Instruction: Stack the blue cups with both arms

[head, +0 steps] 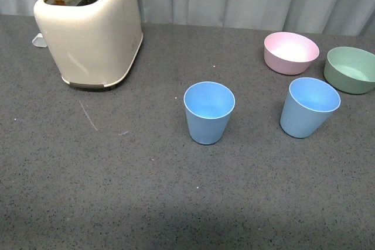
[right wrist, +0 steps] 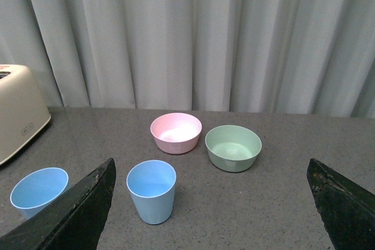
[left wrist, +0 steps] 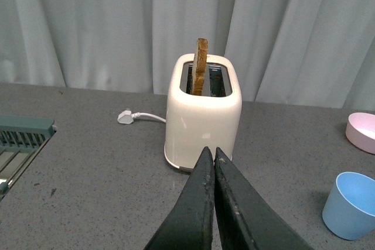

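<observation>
Starting at the left pincer (left wrist: pixel 212 155), shut and empty, and the right pincer (right wrist: pixel 211 191), wide open and empty, 2 blue cups (head: pixel 209 115) are seen upright, well apart, on the table (head: pixel 117 191). They are judged light, stiff and slick, best gripped across the rim.

blue cups (head: pixel 209 112) (head: pixel 309 108), pink bowl (head: pixel 291 52) (cream toaster (head: pixel 88 33))

The left arm's fingers (left wrist: pixel 199 209) are matte black, long and tapering to narrow tips, with pale specks along their inner edges. The right arm's fingers (right wrist: pixel 76 215) are black, wedge-shaped and rough-textured.
</observation>
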Controlling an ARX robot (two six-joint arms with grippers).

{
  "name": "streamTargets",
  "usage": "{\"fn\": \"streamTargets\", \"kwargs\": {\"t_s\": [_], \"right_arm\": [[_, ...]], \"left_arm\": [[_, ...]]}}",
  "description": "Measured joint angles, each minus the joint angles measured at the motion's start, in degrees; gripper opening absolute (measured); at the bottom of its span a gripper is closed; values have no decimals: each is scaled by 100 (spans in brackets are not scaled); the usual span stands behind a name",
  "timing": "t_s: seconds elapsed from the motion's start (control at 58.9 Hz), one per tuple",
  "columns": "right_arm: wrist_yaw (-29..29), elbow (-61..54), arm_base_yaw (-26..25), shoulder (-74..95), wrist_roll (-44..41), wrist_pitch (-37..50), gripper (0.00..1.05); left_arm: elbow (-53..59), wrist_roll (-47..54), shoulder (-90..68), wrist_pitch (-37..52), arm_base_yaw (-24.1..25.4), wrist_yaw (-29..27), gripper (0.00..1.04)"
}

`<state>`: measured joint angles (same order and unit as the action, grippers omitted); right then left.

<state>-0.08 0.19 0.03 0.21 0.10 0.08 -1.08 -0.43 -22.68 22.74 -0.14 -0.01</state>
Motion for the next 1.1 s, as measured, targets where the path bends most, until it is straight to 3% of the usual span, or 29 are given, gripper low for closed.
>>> {"fn": "streamTargets", "kwargs": {"t_s": [0.645, 0.764, 0.985, 1.104], "right_arm": [[0, 0, 0, 0, 0, 0, 95], [2, 0, 0, 0, 0, 0, 95], [0, 0, 0, 0, 0, 0, 95], [0, 0, 0, 0, 0, 2, 95]], "left_arm": [[0, 0, 1259, -1244, 0, 0, 4], [0, 0, 2059, -2201, 0, 2, 4], [0, -2, 2234, -2260, 0, 2, 4], [0, -2, 2243, -2260, 0, 2, 27]]}}
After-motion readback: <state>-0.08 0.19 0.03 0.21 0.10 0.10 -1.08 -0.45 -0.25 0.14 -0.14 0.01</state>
